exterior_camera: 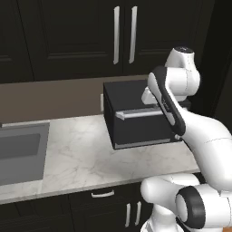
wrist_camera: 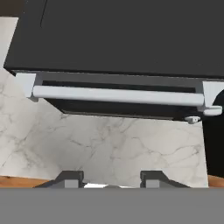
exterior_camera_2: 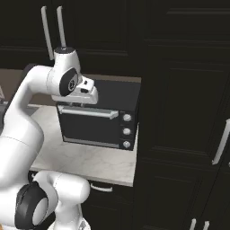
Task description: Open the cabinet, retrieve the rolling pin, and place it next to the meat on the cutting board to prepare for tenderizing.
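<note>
Gripper (wrist_camera: 111, 178) points down at marble worktop (exterior_camera: 77, 149), in front of toaster oven (exterior_camera: 136, 113). Jaws apart, holding nothing. Cabinet (exterior_camera: 90, 36) sits higher, behind; its doors shut, bar handles (exterior_camera: 124, 34) run up-down. Arm must go up.

A white, grey-veined marble countertop (exterior_camera: 77, 149) carries a black boxy countertop oven with a horizontal silver bar handle (exterior_camera: 136, 113). Left of that oven, a grey sink basin (exterior_camera: 20, 152) is set into the marble.

We see the cabinet (exterior_camera: 90, 36) shut above the tabletop (exterior_camera: 77, 149), near-black, its two long silver handles (exterior_camera: 124, 34) upright side by side.
</note>
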